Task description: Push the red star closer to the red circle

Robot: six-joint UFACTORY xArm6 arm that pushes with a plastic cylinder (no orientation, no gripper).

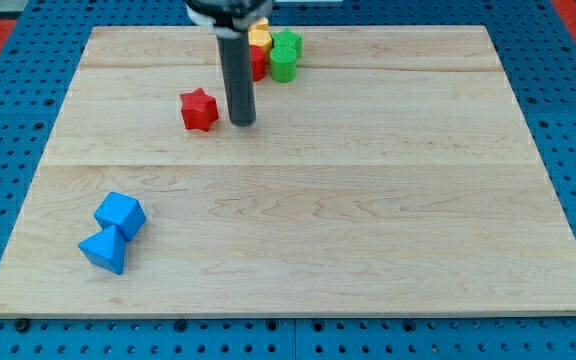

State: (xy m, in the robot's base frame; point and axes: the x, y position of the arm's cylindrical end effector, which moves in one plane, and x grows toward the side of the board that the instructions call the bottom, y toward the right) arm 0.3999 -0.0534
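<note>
So no pincer is fitted, just my tip (243,122) in motion right of the red star (199,109). The red circle (257,63) is up-right, half hidden. A swing round to the star's lower-left is probably needed next.

Robot end-effector: a straight, smooth, dark grey cylindrical rod ending in a flat tip (243,122), of uniform width along its length. At the top it joins a wider black-and-white mount, only partly visible.
</note>
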